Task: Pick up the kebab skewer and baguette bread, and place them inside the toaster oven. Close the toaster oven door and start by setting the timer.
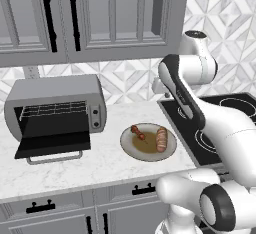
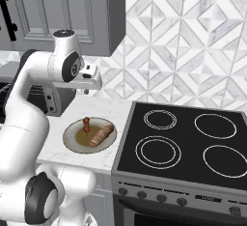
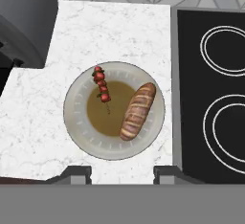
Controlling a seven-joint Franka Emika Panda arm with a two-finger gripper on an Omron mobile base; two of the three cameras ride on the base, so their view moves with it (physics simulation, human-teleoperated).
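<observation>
Your claw (image 3: 122, 173) hangs above the plate (image 3: 79, 127) with its tips apart and nothing between them. The kebab skewer (image 3: 102, 88) lies on the plate's left half, the baguette bread (image 3: 138, 111) just right of it. The toaster oven (image 1: 57, 105) stands left on the counter (image 1: 100, 168), its door (image 1: 52, 144) dropped open.

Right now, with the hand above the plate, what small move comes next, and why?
Probably lower straight toward the kebab skewer: it and the baguette bread both lie untouched on the plate, the fingers look parted and empty high above them, and the toaster oven door hangs open.
</observation>
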